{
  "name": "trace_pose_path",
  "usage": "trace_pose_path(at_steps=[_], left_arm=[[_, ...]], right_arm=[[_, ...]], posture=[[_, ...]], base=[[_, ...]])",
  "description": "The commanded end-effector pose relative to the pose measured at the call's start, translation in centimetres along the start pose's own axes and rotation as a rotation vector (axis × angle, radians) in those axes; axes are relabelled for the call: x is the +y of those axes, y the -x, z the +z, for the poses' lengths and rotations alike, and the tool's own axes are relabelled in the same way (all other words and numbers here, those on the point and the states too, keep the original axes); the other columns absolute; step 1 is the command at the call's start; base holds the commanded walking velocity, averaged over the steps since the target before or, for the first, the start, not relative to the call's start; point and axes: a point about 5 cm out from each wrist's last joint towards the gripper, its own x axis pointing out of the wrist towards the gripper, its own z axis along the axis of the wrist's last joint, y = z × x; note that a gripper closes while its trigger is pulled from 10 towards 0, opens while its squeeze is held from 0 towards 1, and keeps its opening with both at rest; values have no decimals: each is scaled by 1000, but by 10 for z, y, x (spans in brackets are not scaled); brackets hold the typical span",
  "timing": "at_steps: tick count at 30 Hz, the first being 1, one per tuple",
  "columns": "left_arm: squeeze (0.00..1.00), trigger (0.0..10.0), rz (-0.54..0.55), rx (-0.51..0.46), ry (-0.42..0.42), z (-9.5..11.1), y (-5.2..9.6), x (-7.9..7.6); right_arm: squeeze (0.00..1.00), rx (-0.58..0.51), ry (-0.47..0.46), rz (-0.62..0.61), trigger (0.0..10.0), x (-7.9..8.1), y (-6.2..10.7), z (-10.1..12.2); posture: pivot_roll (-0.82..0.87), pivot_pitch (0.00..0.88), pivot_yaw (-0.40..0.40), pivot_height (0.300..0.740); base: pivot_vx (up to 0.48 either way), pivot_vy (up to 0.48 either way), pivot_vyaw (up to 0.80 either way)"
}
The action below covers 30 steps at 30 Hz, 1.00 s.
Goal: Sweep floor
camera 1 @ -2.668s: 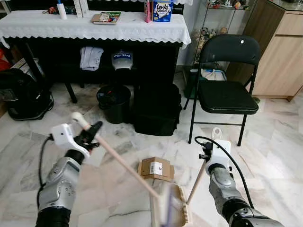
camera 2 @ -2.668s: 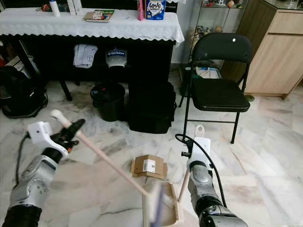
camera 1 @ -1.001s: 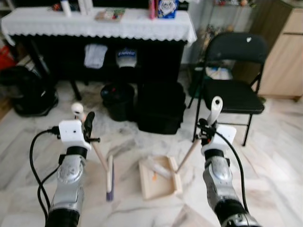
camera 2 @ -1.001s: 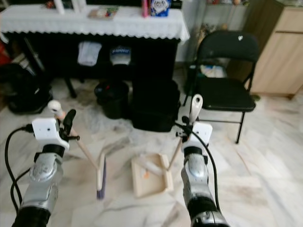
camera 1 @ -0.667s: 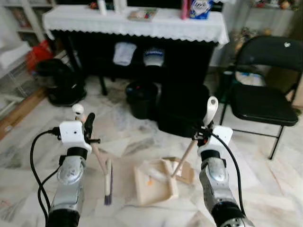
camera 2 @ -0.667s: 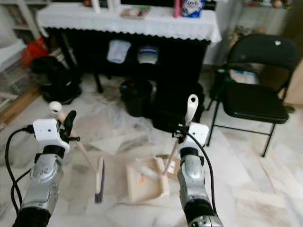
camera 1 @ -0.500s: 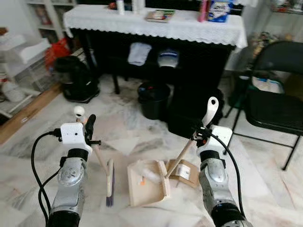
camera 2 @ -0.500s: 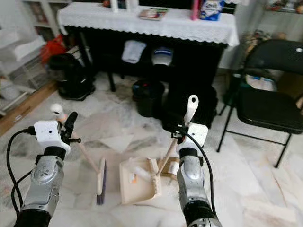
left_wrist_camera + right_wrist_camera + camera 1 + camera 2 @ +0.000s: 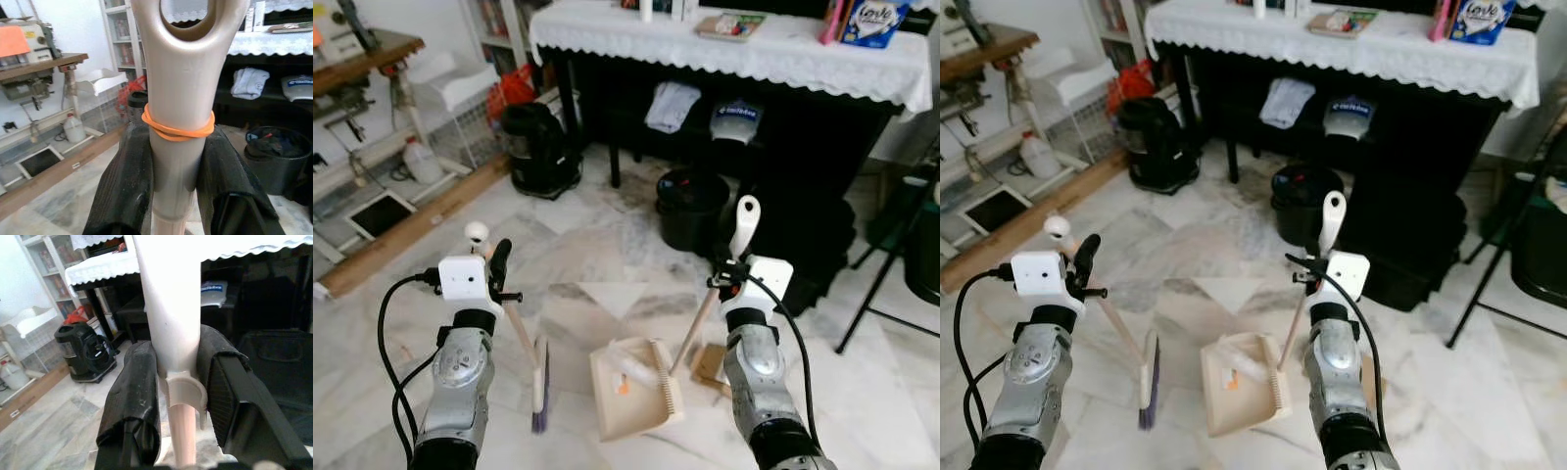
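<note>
My left gripper (image 9: 495, 266) is shut on the pale wooden handle of a small broom (image 9: 539, 384), whose purple-bristled head hangs near the marble floor. An orange rubber band (image 9: 177, 128) rings the handle between the black fingers (image 9: 124, 186). My right gripper (image 9: 732, 268) is shut on the white-tipped handle (image 9: 171, 328) of a beige dustpan (image 9: 628, 388). The pan sits low at the floor between my arms. It holds a crumpled clear wrapper and a small orange scrap. A flat cardboard box (image 9: 710, 363) lies on the floor just right of the pan.
Ahead stands a black table with a white lace cloth (image 9: 734, 51). Under it are a black bin (image 9: 691, 206) and a black bag (image 9: 795, 235). A black appliance (image 9: 540, 147) and a wooden plank (image 9: 416, 233) lie to the left. A folding chair's leg (image 9: 873, 294) is at the right.
The broom, first reaching across to the dustpan, swung back to my left and now hangs there. The camera has turned left: the chair slid toward the right edge, shelves came in.
</note>
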Motion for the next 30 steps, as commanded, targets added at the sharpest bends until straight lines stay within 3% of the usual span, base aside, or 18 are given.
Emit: trace_pose_path(at_steps=[1,30], left_arm=[[0,10000,4,-36,-20,7,-1,4],[0,10000,-23,-2,-21,1,-5,-4]], right_arm=[[0,-55,-14,11,10000,5,-5,12],[0,-58,-30,3,10000,5,-9,16]], posture=[[36,0,39,740],[33,0,37,740]], base=[[0,0,800],[0,0,800]])
